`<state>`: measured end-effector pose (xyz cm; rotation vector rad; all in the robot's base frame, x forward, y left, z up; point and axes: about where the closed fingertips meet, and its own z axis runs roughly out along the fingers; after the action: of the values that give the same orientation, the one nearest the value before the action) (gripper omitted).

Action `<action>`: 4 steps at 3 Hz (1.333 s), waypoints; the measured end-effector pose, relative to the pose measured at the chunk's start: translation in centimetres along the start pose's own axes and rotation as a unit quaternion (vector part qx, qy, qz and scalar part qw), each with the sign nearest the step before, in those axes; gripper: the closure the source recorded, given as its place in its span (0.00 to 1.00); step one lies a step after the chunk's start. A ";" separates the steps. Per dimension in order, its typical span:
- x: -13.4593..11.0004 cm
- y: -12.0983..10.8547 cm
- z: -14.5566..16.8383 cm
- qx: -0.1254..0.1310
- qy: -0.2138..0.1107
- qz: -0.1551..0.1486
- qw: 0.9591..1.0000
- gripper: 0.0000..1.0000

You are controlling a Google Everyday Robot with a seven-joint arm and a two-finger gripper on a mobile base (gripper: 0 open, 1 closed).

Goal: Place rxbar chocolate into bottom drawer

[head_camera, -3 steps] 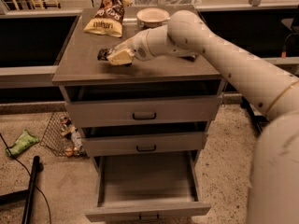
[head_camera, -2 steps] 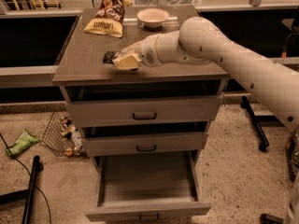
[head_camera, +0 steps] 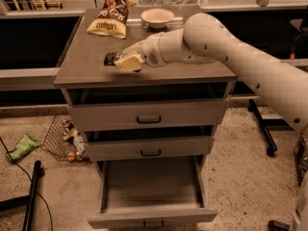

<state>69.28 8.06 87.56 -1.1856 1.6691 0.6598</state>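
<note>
The rxbar chocolate (head_camera: 110,58), a small dark wrapped bar, sticks out to the left from my gripper (head_camera: 126,61), over the left part of the grey cabinet top (head_camera: 86,71). The gripper's pale fingers are closed around it. The bar appears just above or on the top; I cannot tell which. The bottom drawer (head_camera: 151,214) is pulled out at the foot of the cabinet, its grey inside showing nothing in it. My arm reaches in from the right.
A yellow-and-brown snack bag (head_camera: 110,18) and a white bowl (head_camera: 157,17) stand at the back of the cabinet top. The two upper drawers (head_camera: 148,120) are slightly ajar. A wire basket (head_camera: 65,138) and a green packet (head_camera: 21,147) lie on the floor at left.
The arm has drawn back toward the cabinet's front edge with the bar in the gripper. The view still shows the cabinet from the same angle.
</note>
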 end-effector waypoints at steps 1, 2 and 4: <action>-0.5 3.1 -1.8 -0.009 0.015 -0.044 0.999 1.00; 0.9 7.7 -4.6 -0.002 0.028 -0.060 0.998 1.00; 10.0 12.8 -7.6 0.028 0.060 0.012 0.998 1.00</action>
<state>53.82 2.64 80.36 -1.1872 1.7934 0.5614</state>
